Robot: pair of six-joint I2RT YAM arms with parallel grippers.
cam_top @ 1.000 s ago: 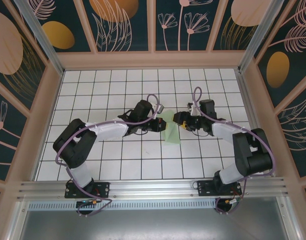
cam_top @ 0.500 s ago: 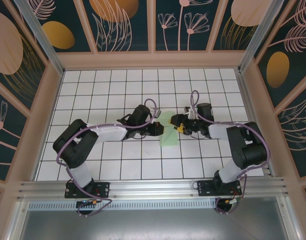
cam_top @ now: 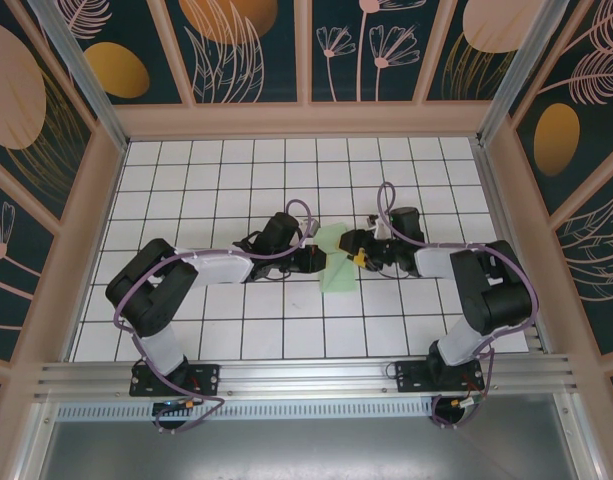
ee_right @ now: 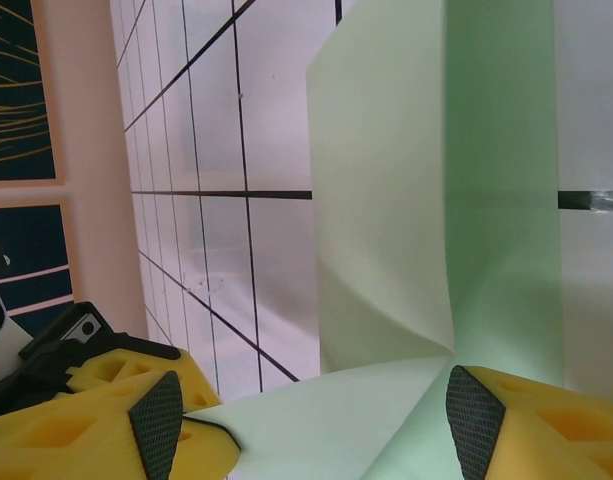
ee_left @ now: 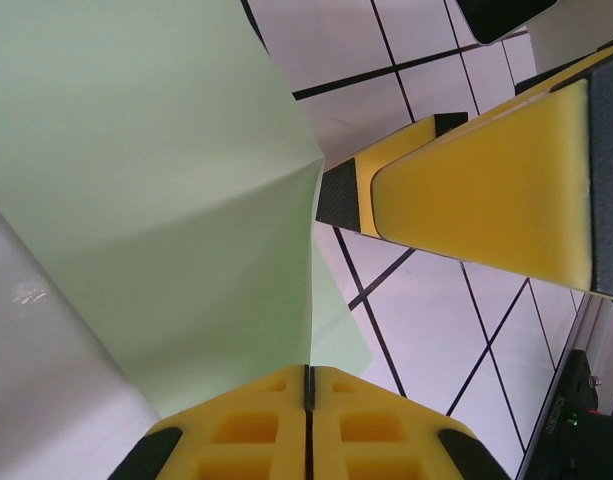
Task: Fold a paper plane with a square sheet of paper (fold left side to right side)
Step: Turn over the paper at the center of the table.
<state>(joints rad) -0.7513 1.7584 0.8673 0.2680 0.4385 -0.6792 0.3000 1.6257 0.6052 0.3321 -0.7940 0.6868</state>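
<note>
Square sheet of paper (cam_top: 336, 268): pale mint-green, creased and partly raised, at the middle of the white-tiled counter (cam_top: 186, 180), between the two pincers.
Left pincer (ee_left: 308, 378): yellow fingers pressed together, clamped on the sheet where its crease runs into their seam.
Right pincer (ee_right: 321, 410): fingers spread apart, with the sheet's near edge lying between them.
</note>
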